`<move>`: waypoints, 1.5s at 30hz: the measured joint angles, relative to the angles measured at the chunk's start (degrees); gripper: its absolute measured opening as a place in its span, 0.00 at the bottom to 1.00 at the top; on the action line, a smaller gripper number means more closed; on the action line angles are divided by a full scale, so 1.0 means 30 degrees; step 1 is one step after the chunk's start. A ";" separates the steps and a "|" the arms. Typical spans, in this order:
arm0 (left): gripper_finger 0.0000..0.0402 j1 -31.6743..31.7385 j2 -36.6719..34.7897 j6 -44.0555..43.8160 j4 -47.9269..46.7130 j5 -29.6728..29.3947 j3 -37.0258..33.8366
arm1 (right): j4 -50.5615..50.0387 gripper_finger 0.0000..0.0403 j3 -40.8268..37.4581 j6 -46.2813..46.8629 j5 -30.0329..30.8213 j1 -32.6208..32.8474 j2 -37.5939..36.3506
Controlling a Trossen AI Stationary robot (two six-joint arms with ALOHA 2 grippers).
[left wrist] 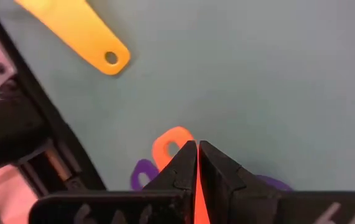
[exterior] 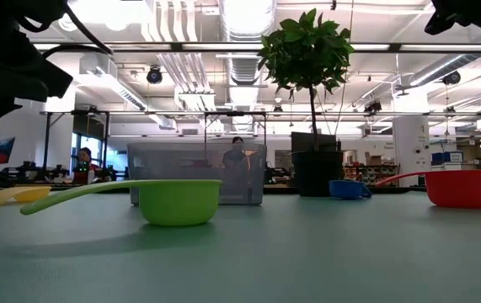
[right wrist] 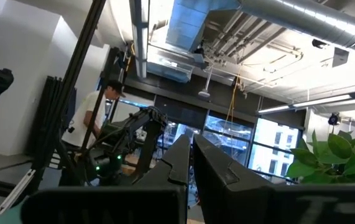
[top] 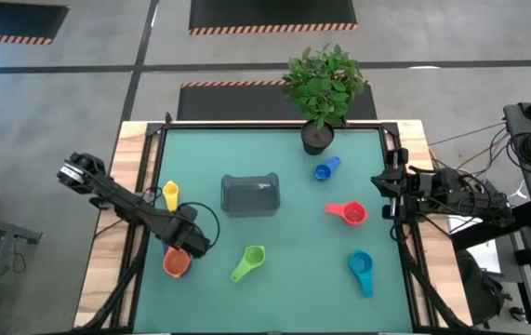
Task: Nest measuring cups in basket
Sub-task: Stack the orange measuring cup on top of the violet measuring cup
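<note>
My left gripper is at the table's near left, shut and empty above the orange cup. A purple handle shows right beside the orange one. The yellow cup lies just beyond it, toward the far edge. The dark grey basket stands mid-table on its base. The green, red, blue and teal cups lie apart on the mat. My right gripper waits shut at the right edge, pointing up into the room. My left gripper holds nothing between its two fingers, coming from above and pointing down. A thin orange strip shows between the fingers, which hide which part it is. The handle's holed end pokes out past the fingertips. Whether the cup is off the mat cannot be told.
A black plant pot with a leafy plant stands at the far edge, right of centre. The table frame's dark rail runs close by the left gripper. Open mat lies between the basket and the near edge.
</note>
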 joint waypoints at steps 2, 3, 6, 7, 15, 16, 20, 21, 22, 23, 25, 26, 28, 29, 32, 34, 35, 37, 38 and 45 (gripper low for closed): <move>0.00 0.0000 0.0000 0.0003 -0.0246 0.0022 0.0071 | 0.0003 0.02 0.0000 0.0000 0.0000 0.0000 0.0000; 0.00 0.0000 0.0000 0.0003 -0.0352 0.0036 0.0085 | 0.0003 0.02 0.0000 0.0000 0.0000 0.0000 0.0000; 0.00 0.0000 0.0000 0.0105 -0.0560 0.0051 0.0212 | -0.0004 0.02 0.0000 0.0000 0.0000 0.0000 0.0000; 0.00 0.0000 0.0000 0.0112 -0.0496 0.0046 0.0374 | -0.0004 0.02 0.0000 0.0000 0.0000 0.0000 0.0000; 0.00 0.0007 0.0009 0.1006 0.0570 -0.2671 0.2493 | -0.0004 0.02 0.0000 -0.0146 0.0000 0.0000 0.0000; 0.00 0.0000 0.0027 0.1031 0.0672 -0.2750 0.2432 | -0.0004 0.02 0.0000 -0.0146 0.0000 0.0000 0.0000; 0.00 0.0000 0.0489 0.1030 0.0789 -0.2513 0.1636 | -0.0027 0.02 0.0000 -0.0146 -0.0006 0.0000 0.0000; 0.00 0.0000 0.0631 0.1030 0.0804 -0.2405 0.1476 | -0.0033 0.02 0.0000 -0.0146 0.0000 0.0000 0.0000; 0.00 0.0000 0.0713 0.1032 0.0846 -0.2224 0.1296 | -0.0040 0.02 0.0000 -0.0146 0.0000 0.0000 0.0000; 0.00 0.0000 0.0814 0.1033 0.0833 -0.2018 0.1130 | -0.0041 0.02 0.0000 -0.0146 -0.0007 0.0000 0.0000; 0.00 0.0000 0.1050 0.1039 0.0839 -0.1522 0.0775 | -0.0047 0.02 0.0000 -0.0139 -0.0006 0.0000 0.0000; 0.00 0.0000 0.1151 0.1078 0.0843 -0.1203 0.0605 | -0.0048 0.02 0.0000 -0.0144 -0.0007 0.0000 0.0000; 0.00 0.0000 0.1316 0.1121 0.0811 -0.0742 0.0330 | -0.0059 0.02 0.0000 -0.0138 -0.0007 0.0000 0.0000; 0.00 0.0000 0.1406 0.1154 0.0818 -0.0531 0.0238 | -0.0071 0.02 0.0000 -0.0128 -0.0007 0.0000 0.0000; 0.00 -0.0015 0.1652 0.1166 0.0806 -0.0431 0.0151 | -0.0077 0.02 0.0000 -0.0021 -0.0007 0.0000 0.0000; 0.00 -0.0015 0.1690 0.1161 0.0730 -0.0307 0.0151 | -0.0077 0.02 0.0000 -0.0015 0.0000 0.0000 0.0000; 0.00 -0.0015 0.1690 0.1161 0.0586 -0.0096 0.0151 | -0.0090 0.02 0.0000 -0.0015 -0.0001 0.0000 0.0000; 0.00 -0.0015 0.1690 0.1156 0.0200 0.0270 0.0151 | -0.0091 0.02 0.0000 -0.0015 -0.0002 0.0000 0.0000; 0.00 -0.0023 0.1690 0.1152 -0.0064 0.0540 0.0151 | -0.0091 0.02 0.0000 -0.0015 -0.0007 0.0002 0.0000; 0.00 -0.0138 0.1683 0.1095 -0.0561 0.1109 0.0198 | -0.0099 0.02 0.0000 -0.0012 -0.0003 0.0005 0.0000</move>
